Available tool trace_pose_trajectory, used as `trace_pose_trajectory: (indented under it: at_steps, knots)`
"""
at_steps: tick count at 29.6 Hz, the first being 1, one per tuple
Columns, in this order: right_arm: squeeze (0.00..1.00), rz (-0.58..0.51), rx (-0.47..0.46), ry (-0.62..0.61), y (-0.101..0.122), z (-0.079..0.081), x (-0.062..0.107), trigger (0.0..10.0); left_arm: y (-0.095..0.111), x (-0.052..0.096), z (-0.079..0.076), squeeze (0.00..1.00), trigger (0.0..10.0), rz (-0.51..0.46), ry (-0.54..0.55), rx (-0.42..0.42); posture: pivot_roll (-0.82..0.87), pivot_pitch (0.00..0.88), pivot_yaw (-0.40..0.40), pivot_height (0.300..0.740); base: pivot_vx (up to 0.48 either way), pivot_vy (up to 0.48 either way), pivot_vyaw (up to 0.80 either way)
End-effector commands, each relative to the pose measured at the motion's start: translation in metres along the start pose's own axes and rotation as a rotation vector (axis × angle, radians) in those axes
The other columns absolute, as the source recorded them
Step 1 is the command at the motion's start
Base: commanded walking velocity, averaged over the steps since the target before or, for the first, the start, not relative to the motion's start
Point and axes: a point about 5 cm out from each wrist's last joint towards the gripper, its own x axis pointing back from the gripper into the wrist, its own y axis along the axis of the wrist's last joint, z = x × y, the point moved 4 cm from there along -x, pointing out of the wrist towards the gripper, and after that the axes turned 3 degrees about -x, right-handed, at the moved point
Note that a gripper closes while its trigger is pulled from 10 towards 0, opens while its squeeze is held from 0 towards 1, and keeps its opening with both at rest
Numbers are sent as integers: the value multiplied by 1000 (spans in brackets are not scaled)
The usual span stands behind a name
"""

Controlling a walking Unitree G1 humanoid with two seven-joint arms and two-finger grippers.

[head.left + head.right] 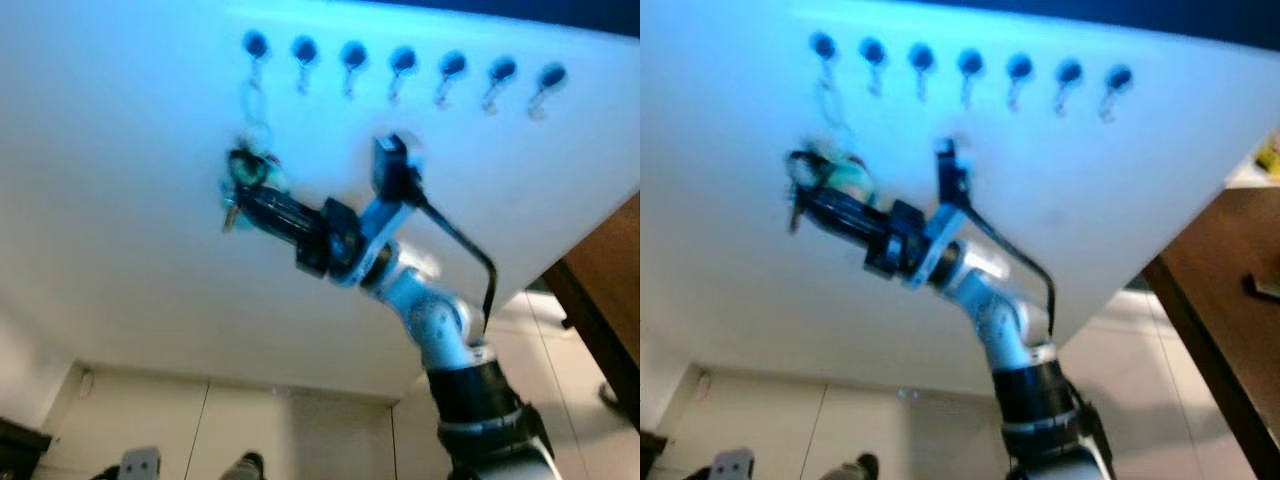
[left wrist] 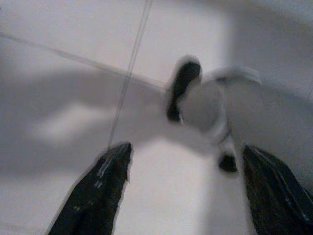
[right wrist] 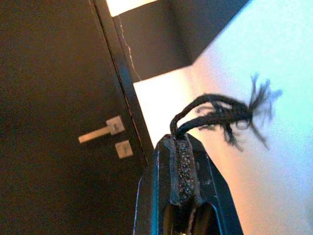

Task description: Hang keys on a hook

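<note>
The right gripper (image 1: 240, 190), fingers clamped on the keys (image 1: 245, 180), should lift their cord loop over a free hook.

The wall (image 1: 120, 200) is plain white with a pale blue cast, and the seven hook (image 1: 255, 44) knobs along it are dark blue. The right gripper (image 1: 240, 190) is black on a silver arm (image 1: 430, 320); the keys (image 1: 250, 175) look brownish and dark (blurred). The cord (image 3: 215, 110) is frayed black, the door (image 3: 54, 98) dark brown with a pale metal handle (image 3: 100, 131). The left gripper (image 2: 181, 196) has black fingers over pale grey floor tiles (image 2: 58, 88).
</note>
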Motion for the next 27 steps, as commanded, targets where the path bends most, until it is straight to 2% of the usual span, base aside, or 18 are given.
trace_pose_trajectory:
  at_steps: [1,8,10,14,27]
  knots:
    - [0,-29,43,-74,5,-8,-1,10000,-12,2,-4,0,10000,32,-7,12,152,67,-37,740,0,0,0]
    - [0,-66,82,-169,13,-17,6,10000,-13,2,-5,0,10000,34,-11,9,153,69,-42,740,0,0,0]
    - [0,-103,105,-244,21,-22,15,10000,-16,2,-5,0,10000,44,-16,-3,145,68,-40,740,0,0,0]
    - [0,-143,136,-304,29,-25,21,10000,-19,3,-5,0,10000,51,-18,-9,142,69,-38,740,0,0,0]
    - [0,-161,164,-270,36,-17,16,10000,-17,3,-6,0,10000,41,-27,-13,134,74,-28,740,0,0,0]
